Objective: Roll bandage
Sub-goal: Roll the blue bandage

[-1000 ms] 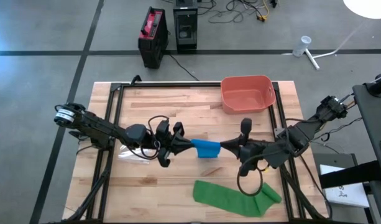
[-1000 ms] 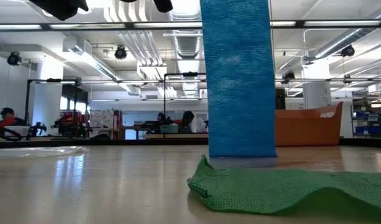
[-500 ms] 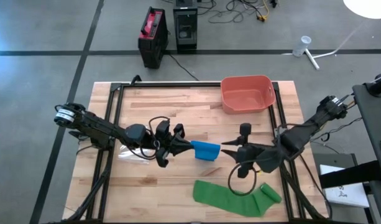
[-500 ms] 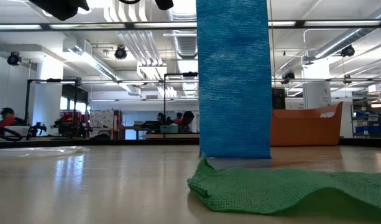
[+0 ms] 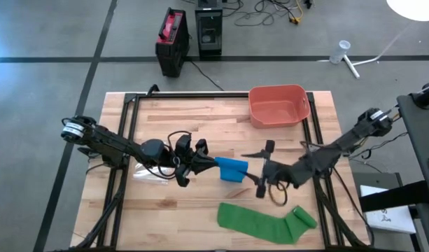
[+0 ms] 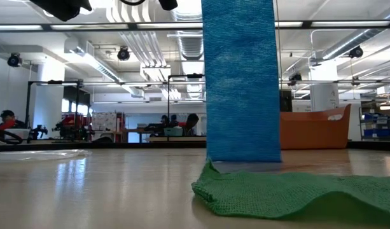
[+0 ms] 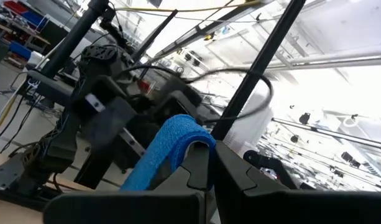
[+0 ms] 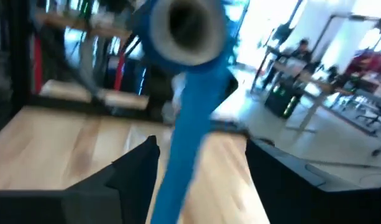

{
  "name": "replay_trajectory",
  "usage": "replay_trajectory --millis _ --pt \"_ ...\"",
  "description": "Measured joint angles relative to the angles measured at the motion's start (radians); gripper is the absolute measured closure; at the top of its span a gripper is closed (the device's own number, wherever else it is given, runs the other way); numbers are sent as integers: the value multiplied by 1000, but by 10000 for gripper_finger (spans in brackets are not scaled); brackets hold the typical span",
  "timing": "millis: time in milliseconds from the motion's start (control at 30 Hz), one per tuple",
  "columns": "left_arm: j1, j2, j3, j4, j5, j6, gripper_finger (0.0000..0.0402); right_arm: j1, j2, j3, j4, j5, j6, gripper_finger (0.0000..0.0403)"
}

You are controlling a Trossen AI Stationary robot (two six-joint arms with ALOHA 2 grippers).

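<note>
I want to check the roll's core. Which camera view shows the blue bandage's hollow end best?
The right wrist view: the blue bandage faces it end-on. The high view shows it from above, the low view only its hanging strip, the left wrist view its side.

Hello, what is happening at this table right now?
A two-arm robot is rolling a blue bandage. The left gripper holds the roll shut in its jaws above the middle of the table, and a strip hangs down from it. The right gripper stands beside the roll with jaws open, not touching it. A green bandage lies flat near the front edge, and an orange bin sits at the back.
</note>
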Motion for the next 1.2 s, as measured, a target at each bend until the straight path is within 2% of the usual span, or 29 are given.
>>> replay_trajectory --millis 200,267,533,600,733,767,1033,1200 --pt "0 0 0 46 0 -15 401 -110 36 -114 320 -271 22 173" --pt "0 0 0 50 0 -16 401 -136 60 -123 375 -321 43 182" --pt "2 0 0 50 -23 -8 401 -192 119 -92 437 -347 40 222" --pt "2 0 0 54 -24 -8 401 -203 119 -90 438 -346 25 255" --pt "2 0 0 54 -25 -8 401 -230 119 -90 437 -352 -23 370" --pt "2 0 0 54 -25 -9 401 -238 119 -90 437 -362 -44 386" --pt "0 0 0 43 -22 -30 401 -354 119 -90 462 -405 -156 400" --pt "-2 1 0 -2 3 -53 401 -465 119 -89 486 -521 -193 402"
